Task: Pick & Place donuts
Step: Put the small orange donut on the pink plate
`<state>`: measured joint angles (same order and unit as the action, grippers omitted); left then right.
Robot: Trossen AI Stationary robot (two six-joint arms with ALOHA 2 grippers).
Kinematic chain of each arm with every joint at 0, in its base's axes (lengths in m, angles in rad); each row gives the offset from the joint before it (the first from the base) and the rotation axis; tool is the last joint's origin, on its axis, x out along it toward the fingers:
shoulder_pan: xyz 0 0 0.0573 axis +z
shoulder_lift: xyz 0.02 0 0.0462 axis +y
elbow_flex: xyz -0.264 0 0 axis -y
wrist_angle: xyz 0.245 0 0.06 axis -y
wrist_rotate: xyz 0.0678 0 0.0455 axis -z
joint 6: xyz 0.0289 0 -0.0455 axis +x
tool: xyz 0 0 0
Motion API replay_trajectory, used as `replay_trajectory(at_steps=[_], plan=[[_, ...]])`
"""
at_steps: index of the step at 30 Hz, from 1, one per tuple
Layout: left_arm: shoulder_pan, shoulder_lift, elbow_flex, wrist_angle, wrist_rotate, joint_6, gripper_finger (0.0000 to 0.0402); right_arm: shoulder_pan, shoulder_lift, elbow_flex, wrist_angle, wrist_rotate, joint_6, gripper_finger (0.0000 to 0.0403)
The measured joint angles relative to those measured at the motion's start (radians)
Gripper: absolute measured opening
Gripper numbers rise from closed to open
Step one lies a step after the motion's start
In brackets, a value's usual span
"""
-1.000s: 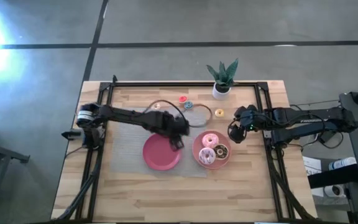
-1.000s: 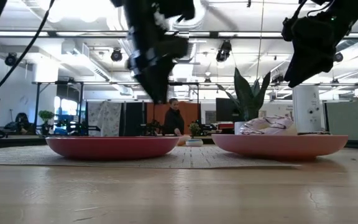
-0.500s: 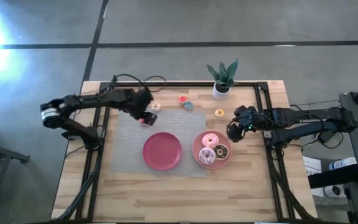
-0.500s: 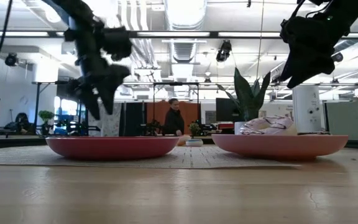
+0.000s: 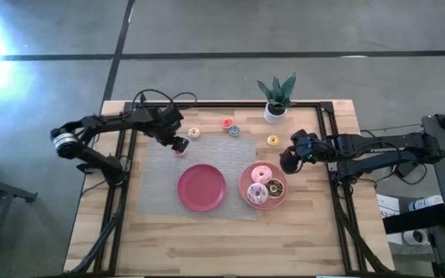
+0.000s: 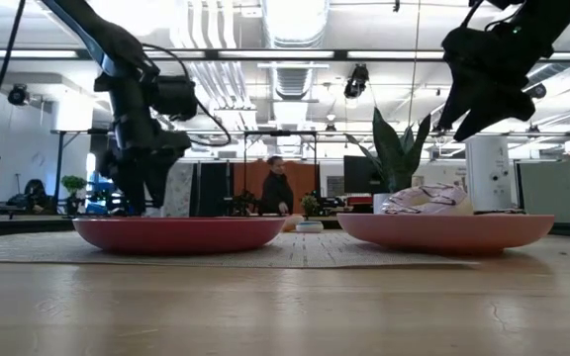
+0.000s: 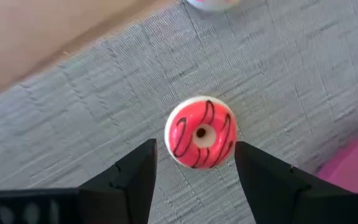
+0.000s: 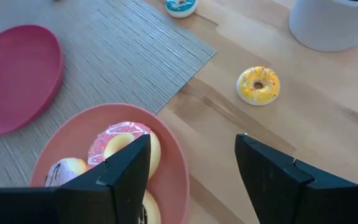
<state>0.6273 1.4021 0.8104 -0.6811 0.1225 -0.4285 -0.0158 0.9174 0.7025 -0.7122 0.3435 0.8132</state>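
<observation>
Since earlier: left gripper (image 7: 194, 171) lowered, half open, over red donut (image 7: 201, 132) on mat (image 7: 303, 74); right gripper (image 8: 191, 165) half open beside loaded plate (image 8: 173, 155).

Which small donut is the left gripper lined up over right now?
The red striped donut on the grey mat, between the left gripper's open fingers; the others lie farther off.

Wood table (image 5: 207, 232) carries grey mat (image 5: 153, 181), white plant pot (image 5: 274, 113), yellow donut (image 5: 273, 140), red donut (image 5: 227, 123), blue donut (image 5: 235, 130). Mat holds two plates (image 5: 202, 188) (image 5: 245, 179), small pink donut (image 7: 201, 132).
</observation>
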Motion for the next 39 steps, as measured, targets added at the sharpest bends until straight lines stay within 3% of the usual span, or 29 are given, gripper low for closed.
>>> replay_trajectory(at_steps=[14,24,30,35,39], plan=[[0.008,0.094,-0.012,0.085,0.019,0.097,0.0153,0.000,0.098,0.000,0.054,-0.004,0.007,0.0226],[0.008,0.125,-0.016,0.081,0.020,0.141,0.0066,0.000,0.139,0.000,0.069,-0.011,0.007,0.0226],[0.008,0.090,0.022,0.038,0.008,0.142,0.0007,0.000,0.140,0.000,0.068,-0.011,0.007,0.0224],[-0.006,0.016,0.104,-0.028,0.011,0.117,0.0001,0.000,0.139,0.000,0.068,-0.011,0.004,0.0224],[-0.103,-0.033,0.155,-0.048,0.029,0.059,0.0001,0.000,0.139,0.000,0.068,-0.011,0.000,0.0224]])
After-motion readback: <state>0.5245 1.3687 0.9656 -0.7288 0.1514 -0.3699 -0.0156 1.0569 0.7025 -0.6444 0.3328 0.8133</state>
